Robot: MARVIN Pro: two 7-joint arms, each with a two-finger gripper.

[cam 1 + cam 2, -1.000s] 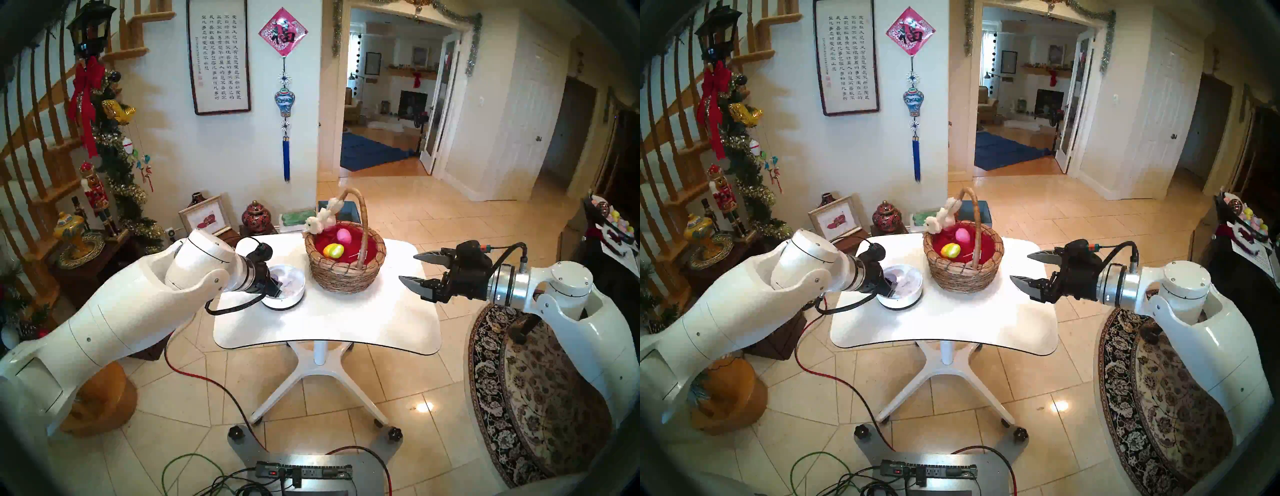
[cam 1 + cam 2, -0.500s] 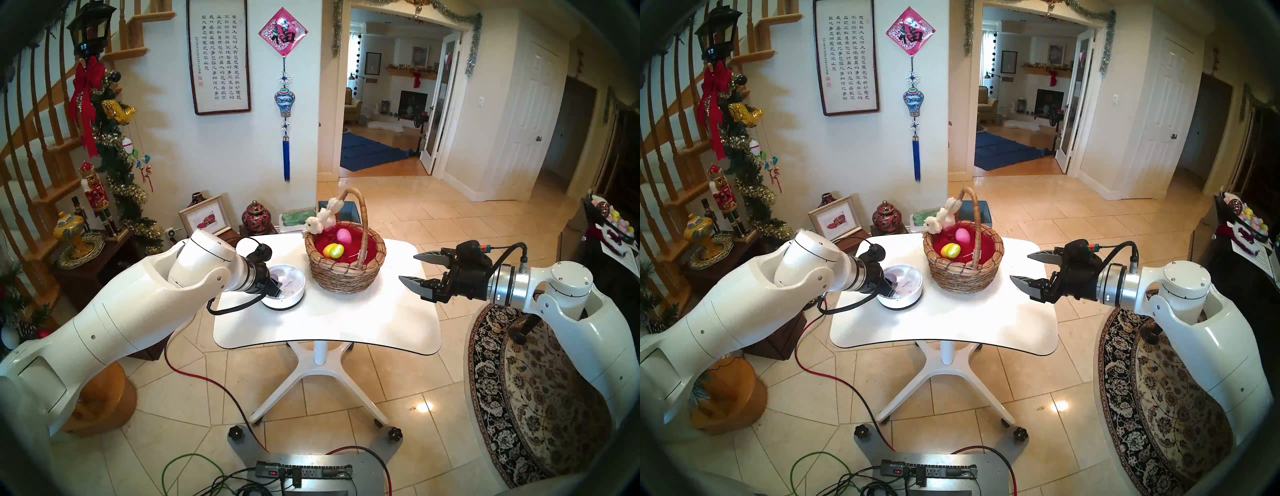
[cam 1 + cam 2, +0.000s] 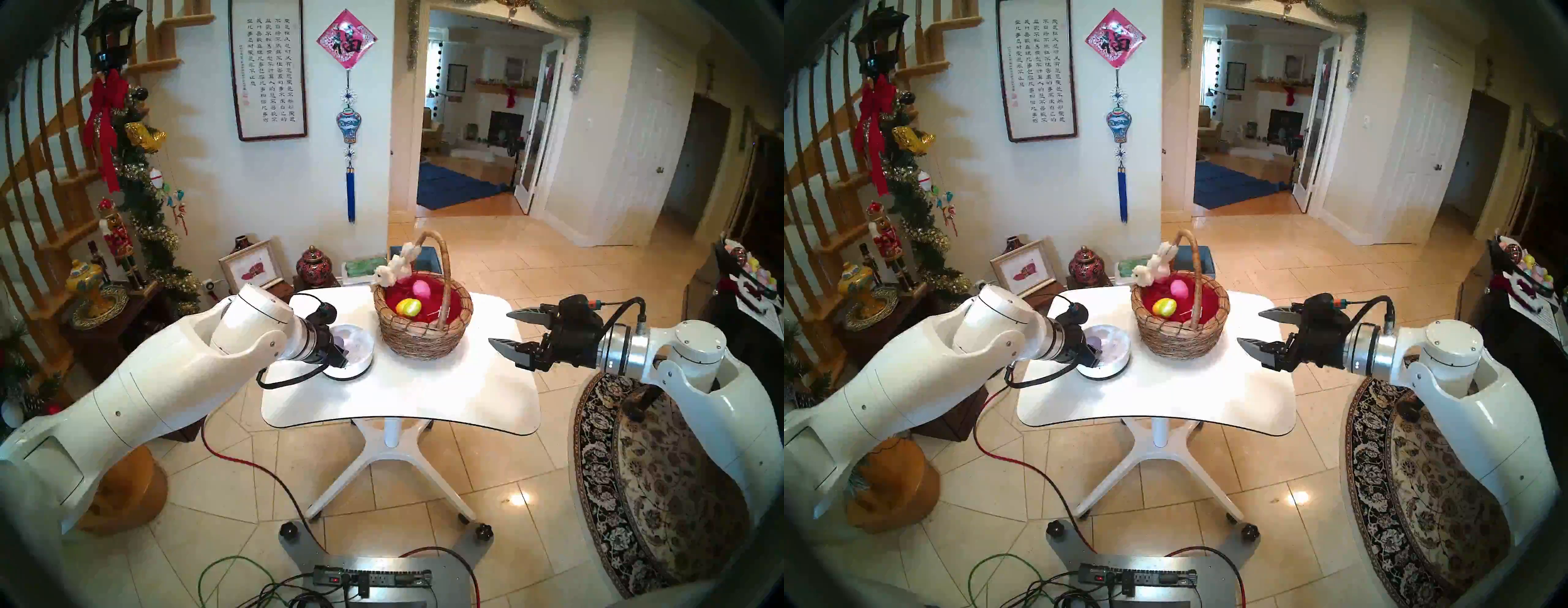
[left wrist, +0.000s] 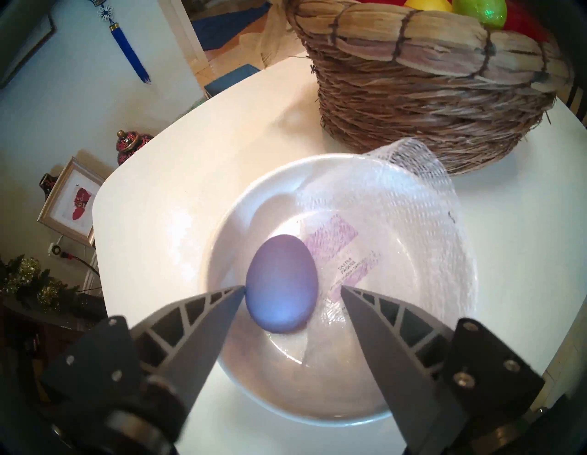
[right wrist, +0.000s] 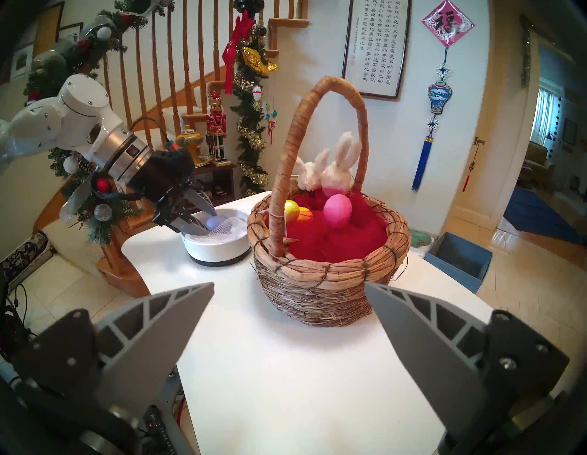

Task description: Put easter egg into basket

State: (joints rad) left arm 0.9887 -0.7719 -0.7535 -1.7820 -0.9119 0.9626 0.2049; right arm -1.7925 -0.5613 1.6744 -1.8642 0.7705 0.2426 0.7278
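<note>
Reaching down into the white bowl (image 4: 222,247), the left hand (image 4: 293,287) has its two grey fingers (image 4: 203,321) spread to either side of the purple easter egg (image 4: 281,284), which lies on the bowl's floor. One fingertip looks to be at the egg's side, though I cannot tell whether it touches; the other stands clear of it with a gap between. Nothing is pinched. Just beside the egg, on the side away from the near fingertip, a crumpled piece of white netting (image 4: 397,203) with a purple printed label fills that half of the bowl and rises over its rim toward the basket.

The bowl sits on the white worktop (image 3: 424,390), close beside the basket (image 3: 424,339) on the robot's left. On the basket's other side, off the worktop's right edge, the right hand (image 3: 505,329) hangs level with its fingers wide apart and empty, pointing toward the basket.

The basket is round, woven of tan wicker, with a tall arched handle (image 5: 330,85) and red lining. In it lie a yellow-green egg (image 3: 408,306) and, beyond that, a pink egg (image 3: 421,288). A small white plush bunny (image 3: 394,267) perches on the basket's far rim.
</note>
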